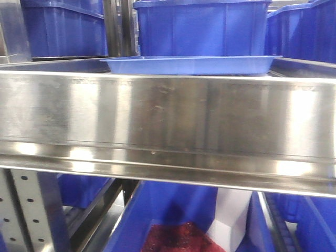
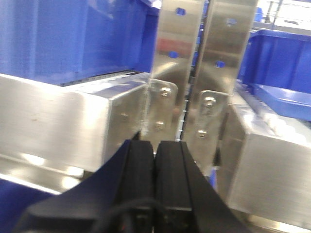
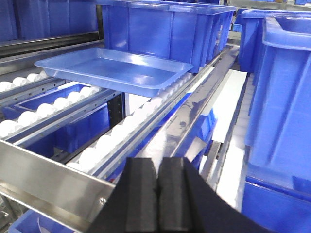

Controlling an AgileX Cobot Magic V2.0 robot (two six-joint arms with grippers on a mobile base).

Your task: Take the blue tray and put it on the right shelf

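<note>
Brightly lit from overhead. Strong white glare on the steel front rail (image 1: 168, 121) and beyond the left fingers (image 2: 141, 160). Soft blur throughout; near fingers out of focus.

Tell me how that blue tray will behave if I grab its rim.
The blue tray looks thin and empty, so probably light and a bit flexible. Its glossy surface may slip between the pads. It sits on white rollers, so a push would likely send it sliding.
</note>
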